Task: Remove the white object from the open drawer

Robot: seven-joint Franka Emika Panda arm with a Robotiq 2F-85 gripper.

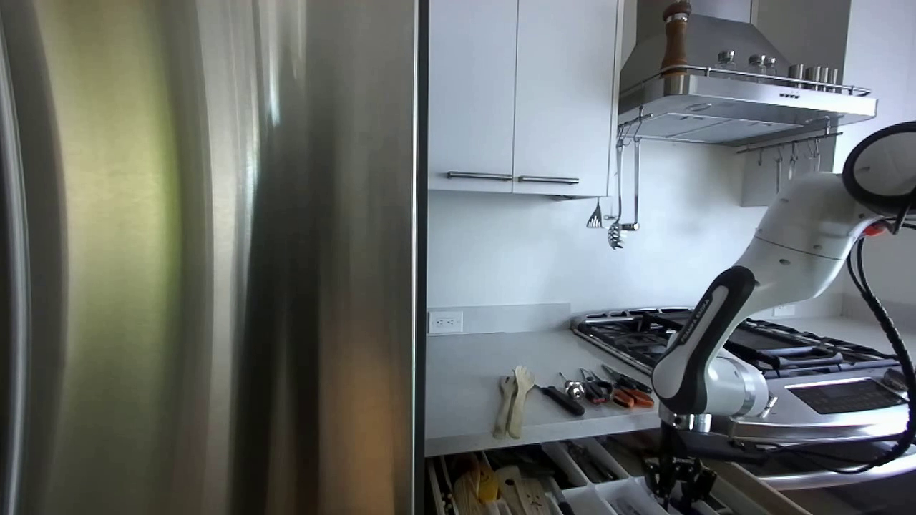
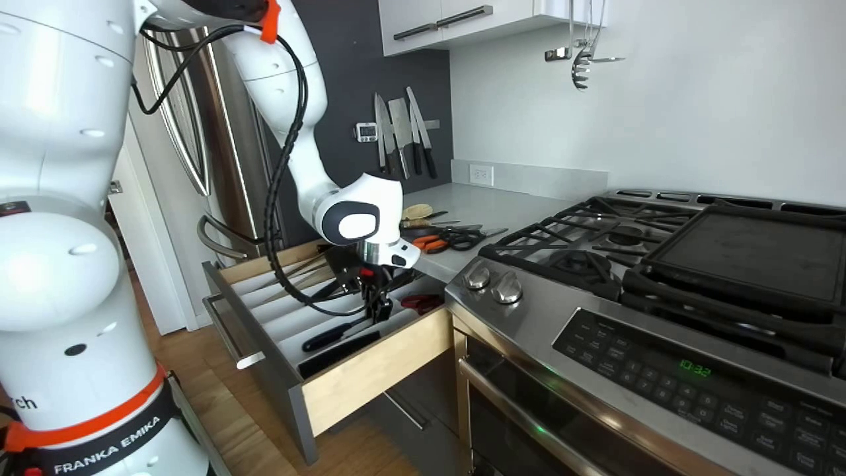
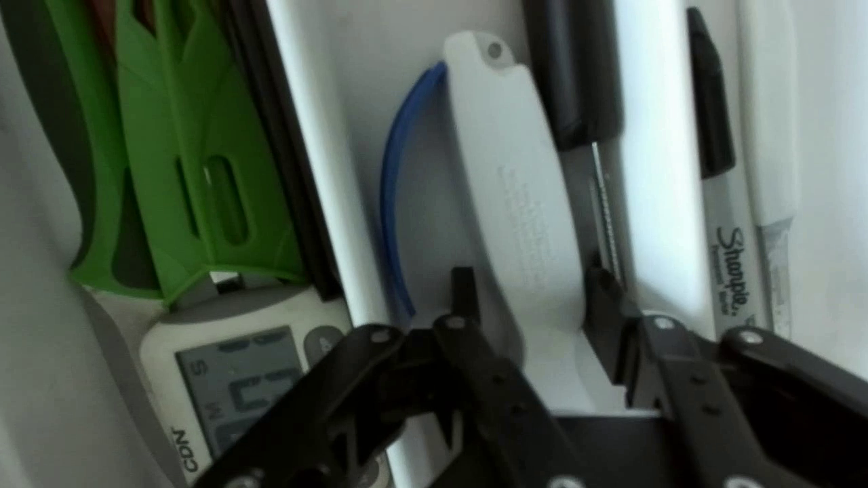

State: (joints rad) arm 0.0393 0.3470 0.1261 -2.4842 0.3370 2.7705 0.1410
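- Wrist view, far left: a green tool (image 3: 152,142) and a timer (image 3: 230,386) are lying together; should the gripper (image 3: 532,305) be tilting on the lift, it could be scraping them or the left divider (image 3: 325,163).
- Next, a blue strip (image 3: 388,176) is curving near the white object (image 3: 522,203), its lower end disappearing under the gripper, where it could be snagging.
- Between the left and right divider (image 3: 661,163), the white object is lying in the drawer (image 2: 377,370). The gripper is standing spread around it, a gap showing on the left; whether the right finger (image 3: 607,318) is touching it, I cannot tell. Off-centre closing could be shoving it askew.
- Beside it, the shaft (image 3: 607,210) of the black tool (image 3: 576,68) is running up to the right finger; a grip catching both could be dragging the tool along.
- Writing, left to right: the timer is showing "CDN", "S" and "M"; the white object is carrying lettering too faint to read; a marker (image 3: 732,224) is reading "Sharpie".
- In an exterior view, the arm base (image 2: 86,390) is bearing "FRANKA EMIKA"; the stove clock (image 2: 694,369) is glowing 10:32.
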